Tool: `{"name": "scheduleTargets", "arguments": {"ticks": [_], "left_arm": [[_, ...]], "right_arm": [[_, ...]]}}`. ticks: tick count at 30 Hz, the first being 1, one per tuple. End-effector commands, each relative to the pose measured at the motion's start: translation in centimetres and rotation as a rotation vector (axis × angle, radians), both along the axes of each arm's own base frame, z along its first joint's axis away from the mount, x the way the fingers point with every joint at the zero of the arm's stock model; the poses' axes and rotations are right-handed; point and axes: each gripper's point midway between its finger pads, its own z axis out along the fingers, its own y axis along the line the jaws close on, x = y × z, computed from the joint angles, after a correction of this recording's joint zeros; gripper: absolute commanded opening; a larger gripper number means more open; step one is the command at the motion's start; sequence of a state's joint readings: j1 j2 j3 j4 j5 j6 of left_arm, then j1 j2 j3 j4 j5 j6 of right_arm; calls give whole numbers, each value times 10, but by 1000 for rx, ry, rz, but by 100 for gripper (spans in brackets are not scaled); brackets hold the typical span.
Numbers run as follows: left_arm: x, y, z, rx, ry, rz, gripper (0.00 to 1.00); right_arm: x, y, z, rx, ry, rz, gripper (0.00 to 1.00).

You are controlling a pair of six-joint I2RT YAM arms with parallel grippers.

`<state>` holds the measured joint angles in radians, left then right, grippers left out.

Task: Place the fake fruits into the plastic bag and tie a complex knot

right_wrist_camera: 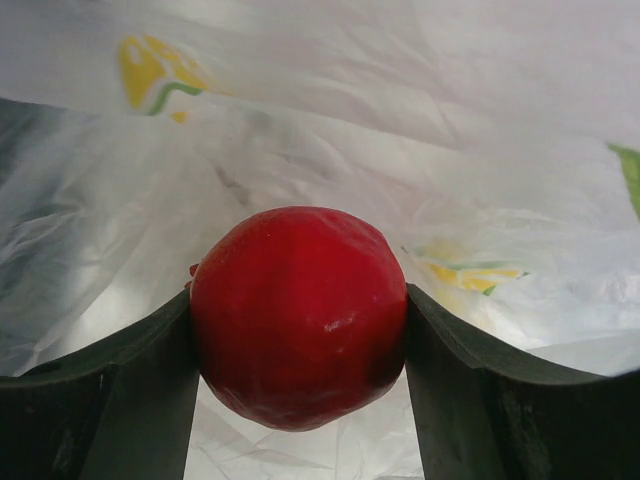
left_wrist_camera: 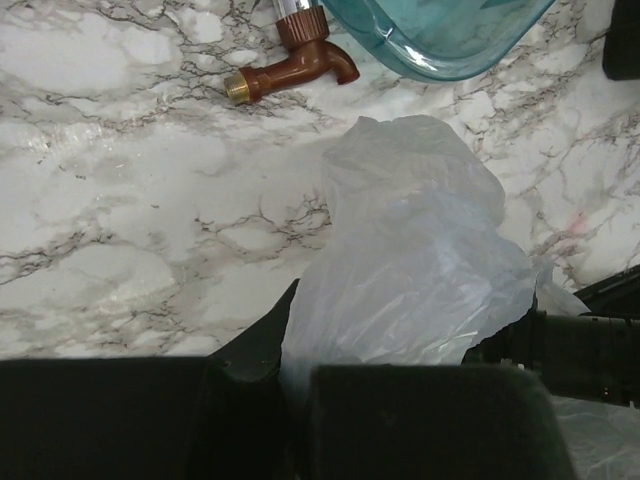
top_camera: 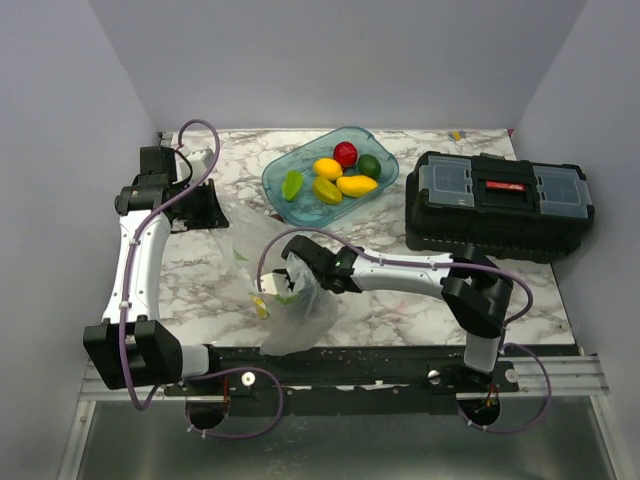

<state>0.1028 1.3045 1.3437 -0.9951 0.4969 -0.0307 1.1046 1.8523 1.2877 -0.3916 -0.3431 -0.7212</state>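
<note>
– Your right gripper (right_wrist_camera: 300, 300) holds what?
– One red fake fruit (right_wrist_camera: 298, 335), inside the plastic bag (right_wrist_camera: 420, 110). It looks light, hard and glossy, probably slippery: grip its widest part. Your left gripper (left_wrist_camera: 262, 378) pinches the thin, soft bag edge.

The overhead camera is looking down from above and behind the arm bases, taking in the whole worktop (top_camera: 400, 310) from afar. The left wrist camera is hanging close above the worktop, facing down past the left tool (left_wrist_camera: 295, 420) at the bag (left_wrist_camera: 420, 270) and a tub (left_wrist_camera: 440, 50) corner. The right wrist camera is sitting very near, pointing past the right tool (right_wrist_camera: 300, 330) into bag film, a red fruit (right_wrist_camera: 300, 310) filling its middle. All three are sharing the bag.
</note>
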Motion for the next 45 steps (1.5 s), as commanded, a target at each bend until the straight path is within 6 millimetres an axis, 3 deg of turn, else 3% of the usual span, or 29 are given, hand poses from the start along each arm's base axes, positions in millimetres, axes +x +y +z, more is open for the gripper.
{"name": "scheduleTargets", "arguments": {"ticks": [1,4,7,12,20,24,27,29,32,35,42,45], "left_arm": [[5,-2,-7,2,-35,-54,0],[4,0,-9,18,-49,-64,0],[2,-1,-8,21,-56,-72,0],[0,-2,-6,19,-66,-80,0],[-1,-1,-5,28,-81,-79,0],[-1,-2,-6,21,-79,-80,0],[-2,-3,-3,17,-87,-82,0],[-3,-3,-2,19,-92,-80,0],[-5,-2,-1,29,-104,-80,0],[-10,1,-1,46,-122,-79,0],[-18,10,-2,78,-147,-58,0],[-19,11,-2,82,-148,-53,0]], "right_arm": [[27,7,2,11,-98,-94,67],[30,19,39,90,-91,-130,85],[34,33,83,182,-87,-170,93],[38,45,140,309,-106,-194,97],[40,48,227,541,-38,-217,100],[72,40,282,695,63,-287,100],[119,24,321,815,126,-381,99],[160,10,330,862,157,-476,99],[222,-4,310,855,169,-653,98],[267,-9,266,784,173,-829,98],[313,-6,160,638,262,-1114,97],[324,-5,132,615,304,-1209,95]]}}
